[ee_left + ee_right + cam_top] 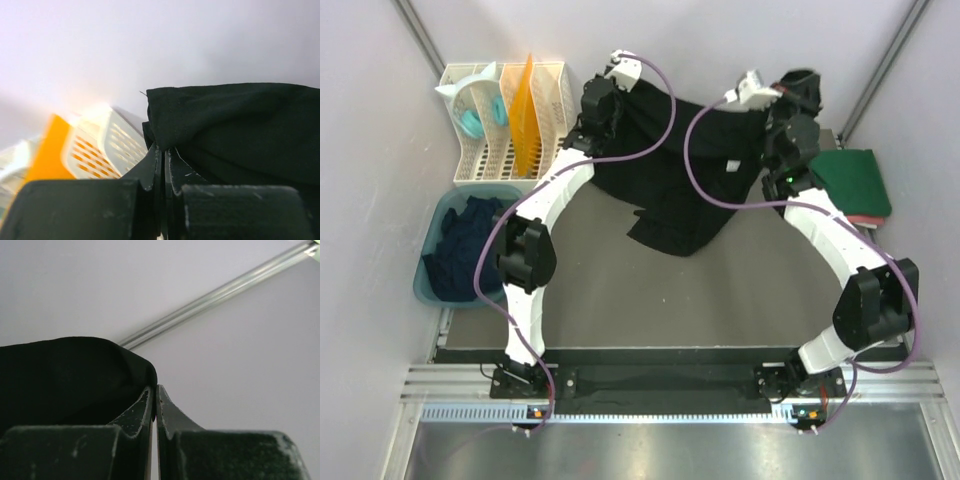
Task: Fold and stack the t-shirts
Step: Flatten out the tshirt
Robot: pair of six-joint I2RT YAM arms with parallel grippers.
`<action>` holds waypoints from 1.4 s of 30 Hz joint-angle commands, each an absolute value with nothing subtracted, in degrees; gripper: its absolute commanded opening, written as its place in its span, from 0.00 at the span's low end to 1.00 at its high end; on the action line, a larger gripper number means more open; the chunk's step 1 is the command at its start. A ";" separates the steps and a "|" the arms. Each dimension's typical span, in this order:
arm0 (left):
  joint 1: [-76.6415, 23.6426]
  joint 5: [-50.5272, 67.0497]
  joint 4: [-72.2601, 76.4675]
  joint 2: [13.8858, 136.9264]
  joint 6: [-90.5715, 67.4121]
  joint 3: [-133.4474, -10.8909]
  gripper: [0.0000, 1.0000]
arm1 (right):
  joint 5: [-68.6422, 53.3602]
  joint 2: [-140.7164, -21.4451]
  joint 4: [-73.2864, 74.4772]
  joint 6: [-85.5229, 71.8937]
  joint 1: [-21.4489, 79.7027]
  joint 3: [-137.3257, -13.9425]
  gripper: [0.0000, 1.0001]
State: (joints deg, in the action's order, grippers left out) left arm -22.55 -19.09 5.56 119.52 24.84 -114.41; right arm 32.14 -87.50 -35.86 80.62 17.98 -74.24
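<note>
A black t-shirt [670,170] with a small white chest print [731,167] hangs spread between both grippers over the far part of the table, its lower end bunched on the table top. My left gripper [617,92] is shut on the shirt's left upper edge, and in the left wrist view the black cloth [235,130] sits pinched at the gripper [165,150]. My right gripper [792,88] is shut on the right upper edge, where the cloth [65,375] meets the gripper [154,388]. A folded dark green t-shirt [850,178] lies on a pinkish-red one [873,219] at the right.
A white slotted rack [552,95] with an orange divider [527,115] and a pale teal item stands at the back left. In front of it, a teal-blue tub [428,282] holds crumpled navy t-shirts [465,250]. The grey table [700,300] lies between the arms.
</note>
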 commanded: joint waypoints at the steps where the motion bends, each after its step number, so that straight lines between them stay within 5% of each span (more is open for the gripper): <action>1: -22.24 -25.04 17.13 115.23 31.63 -121.46 0.00 | 31.03 -88.41 -41.31 75.24 16.88 -88.03 0.00; 15: -20.13 -29.89 29.27 109.52 46.75 -121.12 0.00 | 17.67 -86.14 -29.56 64.17 13.98 -91.66 0.00; 23: -19.34 -18.56 26.55 89.60 49.66 -100.66 0.00 | -8.59 -75.70 35.00 44.83 14.59 -104.25 0.00; 31: -19.42 -12.32 12.85 76.91 46.94 -88.07 0.00 | -12.93 -67.68 63.33 53.69 14.85 -100.01 0.00; 37: -19.42 -8.00 6.15 73.04 45.35 -85.69 0.00 | -7.49 -67.32 66.81 58.80 14.85 -102.83 0.00; 42: -19.34 -7.12 9.48 79.35 47.98 -87.53 0.00 | -0.18 -67.23 49.60 64.57 14.07 -96.08 0.00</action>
